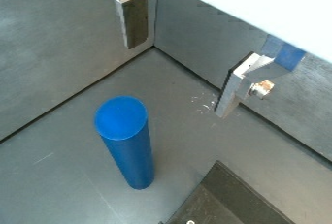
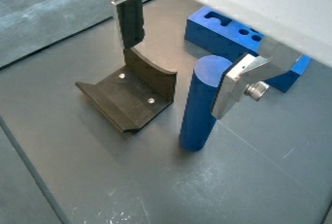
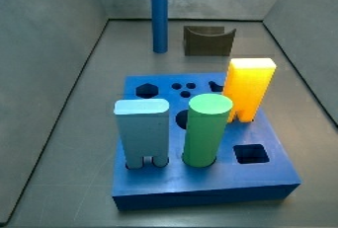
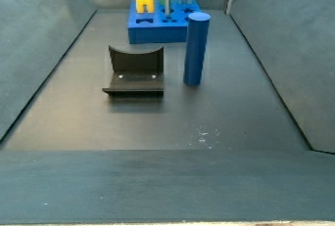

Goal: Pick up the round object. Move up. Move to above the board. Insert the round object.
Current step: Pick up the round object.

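The round object, a slender dark-blue cylinder peg (image 2: pixel 196 107), stands upright on the grey floor beside the fixture (image 2: pixel 130 94). It shows in both wrist views (image 1: pixel 124 141) and both side views (image 3: pixel 160 20) (image 4: pixel 197 49). My gripper (image 2: pixel 180 73) is open and empty above the floor, its jaws wide apart. The peg's top is close to one finger (image 2: pixel 242 82) and below the jaws, and nothing is gripped. In a wrist view the gripper (image 1: pixel 182 73) has only bare floor between its fingers. The blue board (image 3: pixel 199 148) with shaped holes lies apart from the peg.
On the board stand a green cylinder (image 3: pixel 207 128), a yellow block (image 3: pixel 250 87) and a light-blue block (image 3: pixel 141 131). Grey walls (image 4: pixel 46 64) enclose the floor on both sides. The fixture stands between the peg and one wall (image 4: pixel 135 70).
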{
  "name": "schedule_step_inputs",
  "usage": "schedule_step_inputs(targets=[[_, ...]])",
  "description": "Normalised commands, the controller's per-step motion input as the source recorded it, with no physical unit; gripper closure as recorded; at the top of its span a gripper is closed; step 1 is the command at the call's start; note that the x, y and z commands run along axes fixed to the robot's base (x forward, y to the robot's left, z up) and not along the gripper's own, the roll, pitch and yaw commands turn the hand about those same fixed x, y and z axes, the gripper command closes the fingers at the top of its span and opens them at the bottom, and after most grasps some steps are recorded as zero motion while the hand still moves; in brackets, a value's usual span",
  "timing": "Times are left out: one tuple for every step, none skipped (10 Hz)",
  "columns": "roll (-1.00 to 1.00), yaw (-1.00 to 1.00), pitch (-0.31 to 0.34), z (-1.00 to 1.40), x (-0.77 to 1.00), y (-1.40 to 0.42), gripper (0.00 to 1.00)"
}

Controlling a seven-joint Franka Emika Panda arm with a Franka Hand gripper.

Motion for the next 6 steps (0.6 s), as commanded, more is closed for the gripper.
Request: schedule_step_inputs(targets=[[-0.03, 0.0, 0.0, -0.05, 0.0, -0.24, 0.0], [0.0, 0.0, 0.0, -0.06, 0.0, -0.34, 0.0], [0.0, 0.05, -0.033, -0.11, 0.0, -0.46, 0.0], [0.0, 0.08, -0.083, -0.19, 0.0, -0.43, 0.0], [-0.05, 0.09, -0.119, -0.27, 0.0, -0.35, 0.0], [-0.08, 0.09, -0.131, -0.28, -0.01, -0.24, 0.0]])
